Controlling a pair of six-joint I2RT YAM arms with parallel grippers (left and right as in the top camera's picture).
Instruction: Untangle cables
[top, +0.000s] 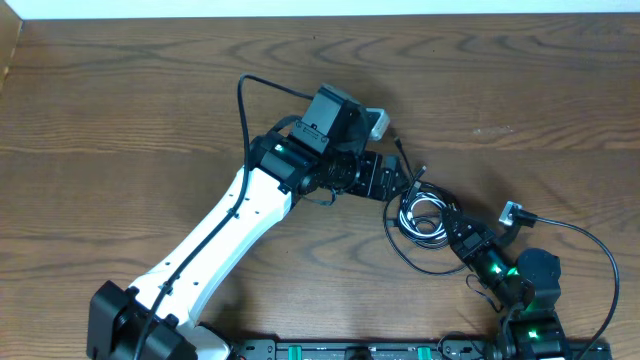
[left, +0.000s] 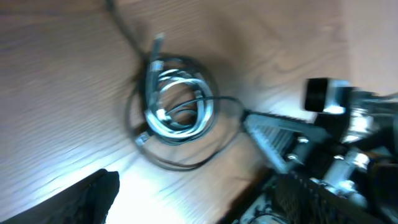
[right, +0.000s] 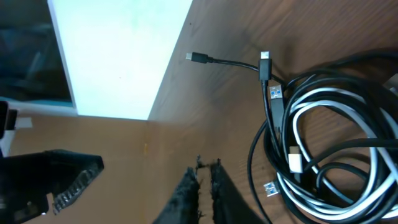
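The cables (top: 424, 214) lie in a small coil on the wooden table, black cords looped with a white one (right: 323, 96). Loose plug ends (right: 198, 57) stick out from the coil. My left gripper (top: 396, 186) hovers just up and left of the coil, jaws wide apart and empty. In the blurred left wrist view the coil (left: 177, 102) lies ahead of one dark finger (left: 87, 199). My right gripper (top: 453, 229) sits at the coil's lower right edge. In the right wrist view its fingers (right: 214, 186) are pressed nearly together with nothing between them, left of the bundle (right: 329, 155).
A thick black arm wire (top: 243, 100) arches over the table left of the left wrist. Another arm wire (top: 590, 240) curves along the right side. The table's far edge meets a white surface (right: 118, 56). The two grippers are close together beside the coil.
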